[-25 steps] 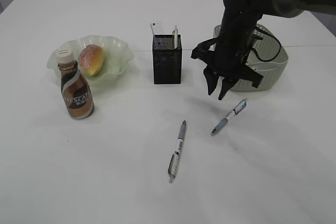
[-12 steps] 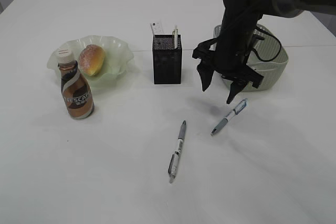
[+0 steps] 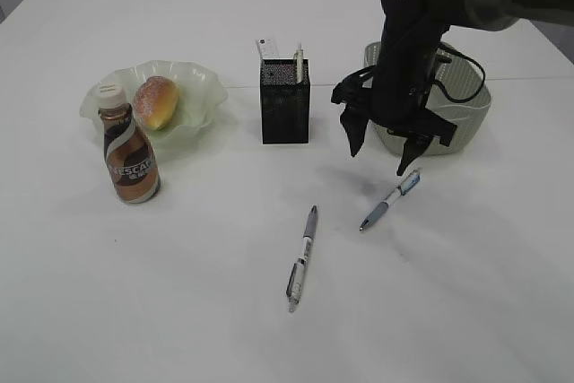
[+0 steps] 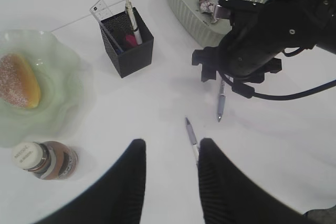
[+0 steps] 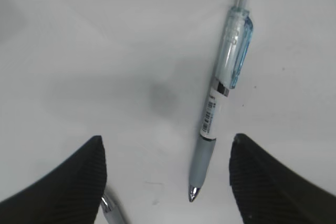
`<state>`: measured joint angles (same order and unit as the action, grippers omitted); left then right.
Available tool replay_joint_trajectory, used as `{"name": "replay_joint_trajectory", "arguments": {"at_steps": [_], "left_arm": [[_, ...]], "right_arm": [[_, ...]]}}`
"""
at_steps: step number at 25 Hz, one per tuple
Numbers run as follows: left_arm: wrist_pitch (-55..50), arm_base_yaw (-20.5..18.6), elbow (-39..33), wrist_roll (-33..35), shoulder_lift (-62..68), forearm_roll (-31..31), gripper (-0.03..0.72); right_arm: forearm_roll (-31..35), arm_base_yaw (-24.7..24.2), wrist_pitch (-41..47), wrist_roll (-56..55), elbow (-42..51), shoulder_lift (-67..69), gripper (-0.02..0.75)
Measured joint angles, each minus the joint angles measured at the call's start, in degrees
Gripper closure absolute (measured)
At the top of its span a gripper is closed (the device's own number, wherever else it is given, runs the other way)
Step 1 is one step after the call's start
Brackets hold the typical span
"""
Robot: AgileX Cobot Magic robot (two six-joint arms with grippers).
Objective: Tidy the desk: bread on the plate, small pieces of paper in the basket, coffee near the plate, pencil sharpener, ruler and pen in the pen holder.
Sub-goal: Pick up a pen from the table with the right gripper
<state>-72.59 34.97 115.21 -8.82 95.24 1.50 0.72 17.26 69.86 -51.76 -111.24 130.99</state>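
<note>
- Right gripper (image 3: 381, 155) hangs over the clear-blue pen with the grey grip (image 3: 388, 200), fingers spread wide and empty, with the pen lying on the white desk (image 3: 179, 293) between them in the wrist view. That looks like a line-up for a grab.
- Left gripper (image 4: 169, 174) is hanging high up, fingers apart at a middling gap, nothing between them.
- The blue pen sits just in front of the pale green woven basket (image 3: 466, 109), toward the right side of the desk. A second pen, grey with a silver clip (image 3: 302, 256), lies nearer the front edge, close by.
- The rest looks sorted: sugared bread roll (image 3: 156, 101) on the frosted green wavy plate (image 3: 202, 87), brown coffee bottle (image 3: 129, 155) right beside it, and the black mesh pen holder (image 3: 285, 112) already has a ruler and a pen in it. A crumpled scrap of paper (image 4: 206, 4) is in the basket.
- What could go wrong: the pen lies at a slant to the fingers, so closing off-centre could roll or flick it away.
- The thin barrel may also slip, since it lies flat on the desk.
- The basket wall is close behind the arm, so a bump could shove it.
</note>
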Motion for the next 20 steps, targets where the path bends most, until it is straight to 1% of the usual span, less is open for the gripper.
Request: {"name": "replay_joint_trajectory", "arguments": {"at_steps": [3, 6, 9, 13, 20], "left_arm": [[0.0, 0.0, 0.0, 0.0, 0.0, -0.1, 0.441], [0.0, 0.0, 0.0, 0.0, 0.0, -0.1, 0.441], [0.0, 0.0, 0.0, 0.0, 0.0, -0.1, 0.441], [0.0, 0.0, 0.0, 0.0, 0.0, -0.1, 0.441], [0.0, 0.0, 0.0, 0.0, 0.0, 0.7, 0.441]], "right_arm": [[1.5, 0.0, 0.0, 1.7, 1.5, 0.0, 0.169], [3.3, 0.0, 0.0, 2.1, 6.2, -0.4, 0.168], [2.3, 0.1, 0.0, 2.2, 9.5, -1.2, 0.167], [1.3, 0.1, 0.0, 2.1, 9.9, -1.9, 0.167], [0.4, 0.1, 0.0, -2.3, 9.9, -1.9, 0.167]]}}
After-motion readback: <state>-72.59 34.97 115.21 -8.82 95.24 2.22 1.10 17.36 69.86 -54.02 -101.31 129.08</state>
